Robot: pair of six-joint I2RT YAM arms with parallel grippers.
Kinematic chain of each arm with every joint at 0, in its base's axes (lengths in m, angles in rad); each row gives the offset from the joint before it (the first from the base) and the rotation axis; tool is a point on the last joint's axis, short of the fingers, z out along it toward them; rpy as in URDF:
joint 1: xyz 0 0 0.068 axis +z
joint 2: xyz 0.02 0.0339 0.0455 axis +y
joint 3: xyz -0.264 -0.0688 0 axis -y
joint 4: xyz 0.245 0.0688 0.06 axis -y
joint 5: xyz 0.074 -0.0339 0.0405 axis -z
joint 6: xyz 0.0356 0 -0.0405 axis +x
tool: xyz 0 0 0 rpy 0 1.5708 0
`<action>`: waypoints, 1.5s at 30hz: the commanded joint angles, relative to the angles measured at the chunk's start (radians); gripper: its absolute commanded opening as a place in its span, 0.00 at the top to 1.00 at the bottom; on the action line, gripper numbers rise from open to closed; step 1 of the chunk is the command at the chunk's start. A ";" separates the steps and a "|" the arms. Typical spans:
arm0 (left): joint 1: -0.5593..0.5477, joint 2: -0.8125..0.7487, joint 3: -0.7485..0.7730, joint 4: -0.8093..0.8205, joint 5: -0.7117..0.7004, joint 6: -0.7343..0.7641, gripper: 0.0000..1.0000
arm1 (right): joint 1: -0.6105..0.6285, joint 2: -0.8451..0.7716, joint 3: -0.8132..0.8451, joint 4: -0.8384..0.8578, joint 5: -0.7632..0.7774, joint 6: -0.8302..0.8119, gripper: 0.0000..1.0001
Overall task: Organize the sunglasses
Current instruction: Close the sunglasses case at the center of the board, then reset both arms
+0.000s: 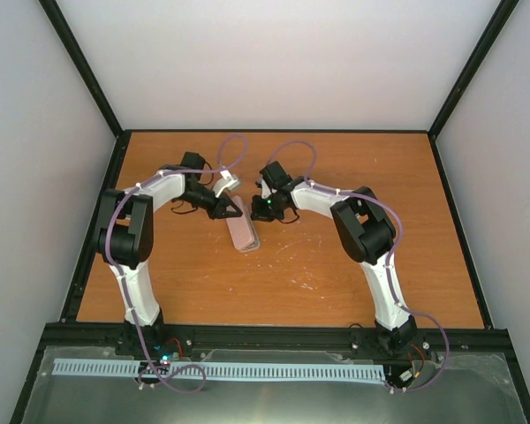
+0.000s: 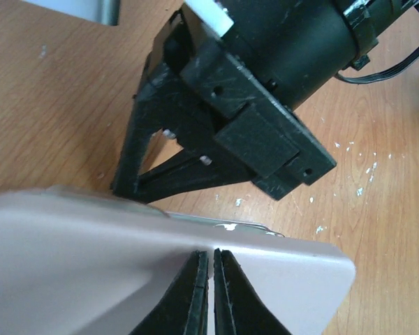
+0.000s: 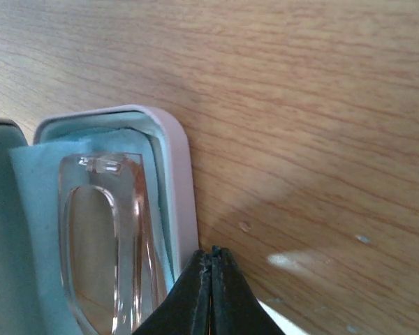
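One pair of sunglasses [image 3: 126, 230], one cloth [image 3: 35, 202], one pink case [image 3: 181, 181]; both arms fold inward, left hand [image 2: 209, 252] at its eleven o'clock, right hand [image 3: 211, 252] at one, both pinched closed.

**One of each item, two of each machine part**

One pair of sunglasses [image 3: 101, 237], one pink case [image 3: 180, 183], one light blue cloth [image 3: 33, 209] and one wooden table [image 1: 380, 177]. Two arms — the left arm [image 1: 128, 234] and the right arm [image 1: 364, 231]. Two grippers — the left gripper [image 2: 211, 257] and the right gripper [image 3: 211, 255].

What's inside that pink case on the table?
The sunglasses lie in the pink case, on a light blue cloth. Only one end of them shows; the rest is cut off, and anything under the cloth is covered.
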 commanded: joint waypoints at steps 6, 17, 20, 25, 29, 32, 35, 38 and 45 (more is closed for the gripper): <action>-0.032 0.040 0.018 0.010 0.014 -0.007 0.93 | 0.003 0.033 -0.054 0.004 0.013 -0.006 0.97; -0.033 -0.052 0.090 -0.055 0.024 0.038 0.81 | -0.025 -0.095 -0.135 -0.022 0.129 -0.017 0.97; -0.032 -0.160 0.147 -0.059 0.004 0.009 0.41 | -0.073 -0.240 -0.200 -0.058 0.235 -0.034 0.97; -0.030 -0.355 0.173 0.064 -0.112 -0.123 0.00 | -0.148 -0.490 -0.256 -0.164 0.344 -0.123 0.76; -0.025 -0.492 0.056 0.206 -0.244 -0.273 0.00 | -0.210 -0.657 -0.300 -0.239 0.347 -0.143 0.54; -0.023 -0.554 -0.040 0.208 -0.285 -0.337 0.00 | -0.234 -0.753 -0.346 -0.273 0.332 -0.147 0.45; -0.013 -0.587 -0.139 0.185 -0.321 -0.382 0.00 | -0.242 -0.826 -0.411 -0.281 0.340 -0.116 0.40; -0.001 -0.629 -0.240 0.196 -0.385 -0.403 0.00 | -0.243 -0.879 -0.461 -0.290 0.364 -0.065 0.40; 0.005 -0.668 -0.339 0.234 -0.491 -0.444 0.00 | -0.243 -0.921 -0.544 -0.272 0.392 0.012 0.40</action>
